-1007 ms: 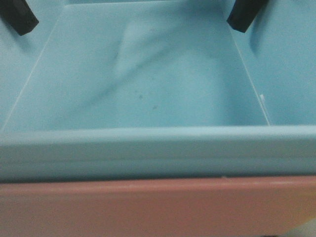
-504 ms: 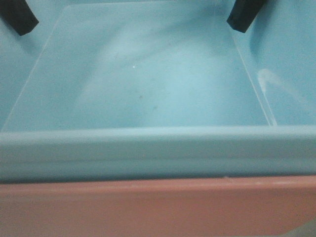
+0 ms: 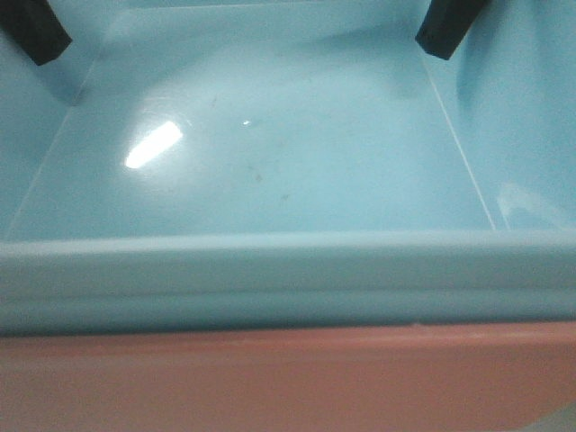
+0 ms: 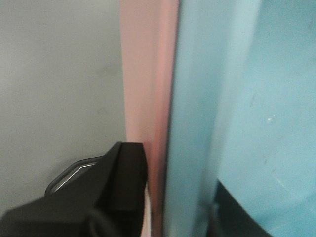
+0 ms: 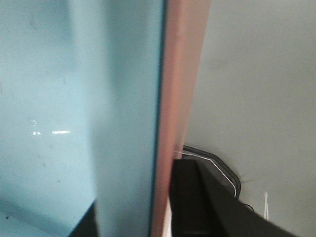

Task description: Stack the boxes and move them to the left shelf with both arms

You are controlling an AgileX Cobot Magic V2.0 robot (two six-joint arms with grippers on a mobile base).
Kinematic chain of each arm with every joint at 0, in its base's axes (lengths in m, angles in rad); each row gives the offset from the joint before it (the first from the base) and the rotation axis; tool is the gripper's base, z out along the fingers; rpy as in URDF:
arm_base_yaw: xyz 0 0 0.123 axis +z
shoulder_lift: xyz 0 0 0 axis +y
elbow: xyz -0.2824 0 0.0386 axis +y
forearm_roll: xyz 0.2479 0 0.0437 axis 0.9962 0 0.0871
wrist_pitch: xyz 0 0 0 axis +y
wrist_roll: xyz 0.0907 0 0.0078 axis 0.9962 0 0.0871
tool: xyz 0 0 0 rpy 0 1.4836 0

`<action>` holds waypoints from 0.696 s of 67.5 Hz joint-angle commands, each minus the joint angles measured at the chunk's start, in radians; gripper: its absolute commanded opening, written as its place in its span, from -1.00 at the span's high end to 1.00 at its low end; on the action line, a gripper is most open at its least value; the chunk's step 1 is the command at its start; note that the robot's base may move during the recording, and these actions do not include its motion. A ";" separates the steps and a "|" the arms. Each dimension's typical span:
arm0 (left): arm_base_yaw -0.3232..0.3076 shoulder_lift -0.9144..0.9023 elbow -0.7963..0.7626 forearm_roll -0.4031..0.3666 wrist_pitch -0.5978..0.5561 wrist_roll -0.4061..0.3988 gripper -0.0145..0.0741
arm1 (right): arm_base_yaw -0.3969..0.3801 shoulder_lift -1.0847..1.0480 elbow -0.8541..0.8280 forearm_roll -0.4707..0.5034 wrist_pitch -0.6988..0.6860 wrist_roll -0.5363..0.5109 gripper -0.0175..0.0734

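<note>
blue tub (image 3: 270,162) nested in pink tub (image 3: 270,378). left end effector (image 4: 173,207), right end effector (image 5: 133,217) each pinch both walls. looks like the carry; next wants level, matched travel.

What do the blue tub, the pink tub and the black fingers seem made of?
Light blue tub: likely smooth, glossy plastic; lamp glare shines on its floor. Salmon pink tub: probably similar plastic, no glare visible. Fingers: matte black, plastic or rubber, unclear.
</note>
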 commanded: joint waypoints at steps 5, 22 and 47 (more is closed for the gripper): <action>0.000 -0.044 -0.034 -0.018 -0.040 0.025 0.68 | -0.016 -0.042 -0.025 -0.081 -0.007 -0.029 0.49; 0.000 -0.044 -0.034 -0.018 -0.040 0.025 0.68 | -0.016 -0.042 -0.025 -0.081 -0.007 -0.029 0.49; 0.000 -0.044 -0.034 -0.018 -0.040 0.025 0.68 | -0.016 -0.042 -0.025 -0.081 -0.007 -0.029 0.49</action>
